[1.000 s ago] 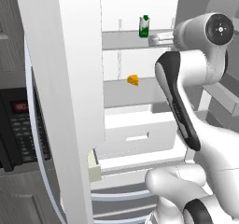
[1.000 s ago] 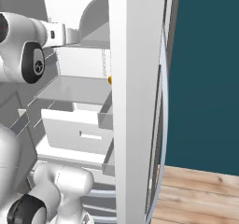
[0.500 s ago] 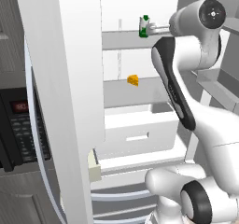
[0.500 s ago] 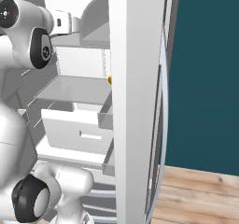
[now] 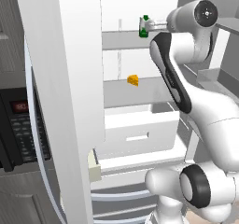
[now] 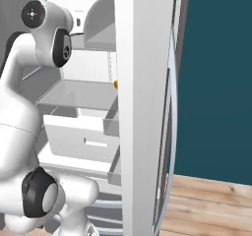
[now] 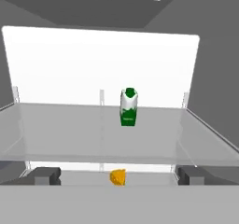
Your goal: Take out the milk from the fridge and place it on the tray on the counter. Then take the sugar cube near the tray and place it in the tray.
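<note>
Currently, fridge [image 5: 70, 78]: it takes most of the left base frame, its door standing open at the left, pale shelves and a white drawer [image 5: 140, 134] inside.
Arm: it rises from the lower right of the left base frame and reaches to the upper right, toward the top shelf [image 7: 70, 134].
Milk [image 7: 129, 107]: it stands upright on this top shelf, a little right of centre in the hand frame, well back from the shelf's front edge; in the left base frame it is at the top centre [image 5: 144, 26], just beside the end of the arm.
Cheese wedge [image 7: 118, 177]: it lies on the shelf below, low centre of the hand frame, under the milk's line.
Pincer [image 7: 119, 175]: spread wide with nothing held, both fingertips at the bottom corners of the hand frame, the milk between their lines but farther in.
Risk, tipping: the carton is tall and narrow; I judge that a fingertip touching it before the closing would push it over or deeper in.
Risk, collision: the fingers are well above the shelf, at about the carton's height; going forward at this height should clear the shelf.
Risk, weak hold: closing too early would catch only the front of the carton, and it may slip when lifted out.
</note>
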Available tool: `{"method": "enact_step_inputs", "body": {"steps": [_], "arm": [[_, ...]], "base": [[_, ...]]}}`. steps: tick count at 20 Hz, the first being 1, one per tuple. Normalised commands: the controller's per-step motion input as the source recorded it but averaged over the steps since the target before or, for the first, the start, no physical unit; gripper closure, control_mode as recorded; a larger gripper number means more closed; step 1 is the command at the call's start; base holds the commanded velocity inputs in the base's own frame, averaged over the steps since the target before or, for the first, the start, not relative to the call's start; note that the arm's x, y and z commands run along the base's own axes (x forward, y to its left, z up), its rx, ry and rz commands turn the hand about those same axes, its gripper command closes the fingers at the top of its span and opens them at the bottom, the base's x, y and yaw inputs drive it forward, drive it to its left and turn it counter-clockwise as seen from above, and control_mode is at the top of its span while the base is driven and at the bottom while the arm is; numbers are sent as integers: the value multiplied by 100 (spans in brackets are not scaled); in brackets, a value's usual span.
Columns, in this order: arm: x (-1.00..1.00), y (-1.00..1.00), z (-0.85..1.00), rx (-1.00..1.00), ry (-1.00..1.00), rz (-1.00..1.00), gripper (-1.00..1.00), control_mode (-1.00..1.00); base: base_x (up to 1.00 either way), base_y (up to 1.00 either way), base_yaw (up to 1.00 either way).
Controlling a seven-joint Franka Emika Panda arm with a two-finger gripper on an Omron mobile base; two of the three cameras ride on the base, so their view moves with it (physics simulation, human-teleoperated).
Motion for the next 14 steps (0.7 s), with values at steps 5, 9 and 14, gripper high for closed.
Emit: {"method": "enact_step_inputs", "body": {"steps": [5, 9, 14], "arm": [[47, -1, 0, 0, 0, 1, -100, -100], [37, -9, -6, 0, 0, 0, -100, -100], [38, -19, -4, 0, 1, 0, -100, -100]], "base": [[0, 0, 0], [0, 0, 0], [0, 0, 0]]}}
